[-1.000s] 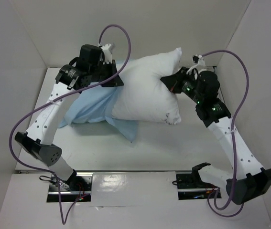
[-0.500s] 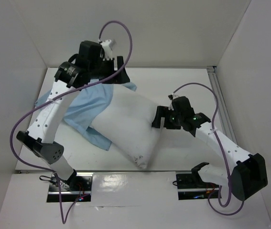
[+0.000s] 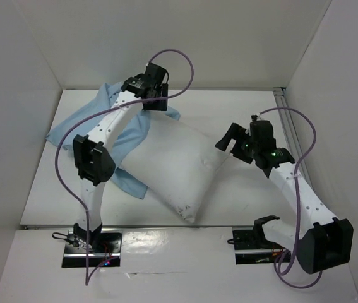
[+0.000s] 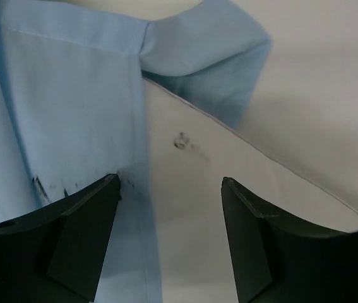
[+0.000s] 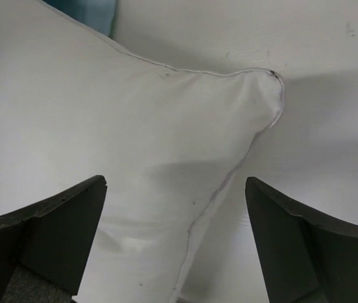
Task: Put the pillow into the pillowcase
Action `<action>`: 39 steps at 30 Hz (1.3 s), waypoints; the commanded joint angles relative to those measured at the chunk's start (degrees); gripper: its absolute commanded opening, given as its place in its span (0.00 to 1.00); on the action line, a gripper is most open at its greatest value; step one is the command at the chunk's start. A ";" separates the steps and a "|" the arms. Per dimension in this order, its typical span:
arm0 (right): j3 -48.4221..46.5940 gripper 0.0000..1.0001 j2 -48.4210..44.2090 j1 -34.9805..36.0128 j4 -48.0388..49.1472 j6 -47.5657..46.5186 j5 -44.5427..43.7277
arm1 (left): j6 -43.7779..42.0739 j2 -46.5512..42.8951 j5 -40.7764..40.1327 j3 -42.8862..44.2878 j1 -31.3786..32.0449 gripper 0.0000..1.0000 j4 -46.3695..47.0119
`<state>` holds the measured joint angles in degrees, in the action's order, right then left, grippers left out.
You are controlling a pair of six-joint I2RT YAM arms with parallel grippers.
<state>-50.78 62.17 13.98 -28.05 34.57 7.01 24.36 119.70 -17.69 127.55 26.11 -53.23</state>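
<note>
Task judged largely incomplete. The pillow (image 3: 179, 167) lies diagonally across the table (image 3: 248, 202) with most of its white body exposed. Its upper-left end overlaps the pillowcase (image 3: 84, 129), which is spread light-blue side up toward the far left; whether that end sits inside the sleeve or only on it cannot be told. Left gripper (image 3: 156, 105) hovers over the overlap, jaws apart, holding nothing. Right gripper (image 3: 228, 137) hangs above the pillow's right corner, jaws wide, empty. Regrasping and insertion are left to do

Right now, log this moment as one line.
pillow: on table, overlapping pillowcase | left gripper: open, holding nothing | right gripper: open, over pillow corner | insertion: not done
</note>
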 commanded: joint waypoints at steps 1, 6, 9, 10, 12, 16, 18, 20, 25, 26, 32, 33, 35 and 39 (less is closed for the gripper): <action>7.15 0.98 -2.31 -4.46 9.90 8.04 10.98 | -1.33 3.85 -8.04 5.42 -0.27 0.78 -1.70; 15.62 0.98 -3.02 -5.19 20.83 15.96 19.97 | -0.63 6.59 -11.74 5.43 -0.27 0.70 -2.23; 19.49 0.98 -1.10 -5.19 26.55 19.22 23.31 | -1.16 7.21 -13.33 5.43 -0.88 0.57 -2.23; 20.19 0.98 -0.48 -5.19 27.78 19.83 23.93 | -1.68 7.82 -13.33 5.43 -0.88 0.52 -2.23; 21.34 0.98 1.28 -4.40 30.42 20.45 23.93 | -1.68 7.83 -13.33 5.43 -1.50 0.42 -2.23; 21.34 0.97 4.79 -3.26 32.27 19.93 25.07 | -2.38 7.30 -14.65 4.82 -2.81 0.20 -2.23; 21.34 0.97 6.11 -3.25 32.98 19.93 25.07 | -2.39 7.30 -14.65 4.82 -2.82 0.10 -2.23; 20.81 0.97 6.99 -2.73 32.98 18.62 25.07 | -2.39 6.17 -13.17 4.82 -2.82 0.00 -2.23; 17.74 0.87 9.72 -2.11 33.93 16.42 25.07 | -2.39 2.48 -4.74 5.34 -2.82 0.00 -0.92; 16.95 0.80 10.24 -2.11 34.81 16.41 25.07 | -2.39 1.34 0.76 3.95 -2.82 0.00 0.83; 4.58 0.00 16.48 0.52 40.89 14.04 29.73 | -1.34 -9.55 19.16 -2.91 -0.01 0.00 9.02; 1.86 0.00 17.19 1.31 40.89 12.56 30.43 | -0.81 -10.27 25.10 -2.92 0.00 0.00 9.72; -6.67 0.00 17.81 2.10 39.75 11.06 31.75 | 0.95 -10.80 30.24 -2.40 1.22 0.00 9.73; -18.37 0.00 15.71 3.25 34.04 7.19 31.15 | 4.90 -14.57 39.74 1.47 3.42 0.00 10.86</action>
<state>-59.24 81.58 15.38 0.86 44.64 35.38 23.68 109.84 3.27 124.77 24.86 -49.34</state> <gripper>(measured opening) 0.065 0.029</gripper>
